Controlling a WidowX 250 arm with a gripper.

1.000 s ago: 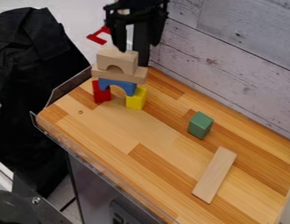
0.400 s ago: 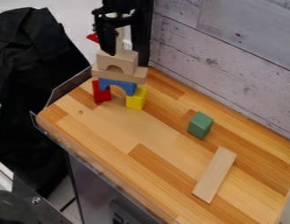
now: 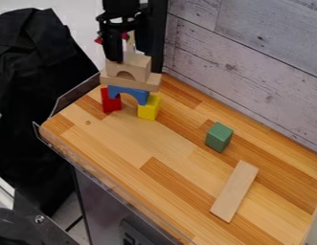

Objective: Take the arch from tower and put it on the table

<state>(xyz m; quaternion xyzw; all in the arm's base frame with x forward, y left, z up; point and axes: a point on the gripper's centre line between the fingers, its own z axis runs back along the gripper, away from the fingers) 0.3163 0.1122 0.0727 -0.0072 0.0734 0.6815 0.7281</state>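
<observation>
Wooden arch on top of the tower, fingers spread above it

Over on the left, black cloth (image 3: 32, 72) hangs beside the table (image 3: 116, 139). Next comes the tower, near the table's far left corner: a red block (image 3: 110, 101) and a yellow block (image 3: 149, 108) stand as its feet, with a blue arch (image 3: 129, 93) bridging them and a pale flat plank (image 3: 130, 81) across that.

The wooden arch (image 3: 138, 67) sits at the very top, upright. The black gripper (image 3: 128, 56) hangs right over it, fingers apart and nothing in their hold. One fingertip comes down at the arch's left end; I can't tell whether it touches. The other is further right, against the dark background.

To the right, well apart from the tower, stands a green block (image 3: 219, 137), and nearer me a loose plank (image 3: 234, 191) lies flat at a slant.
</observation>
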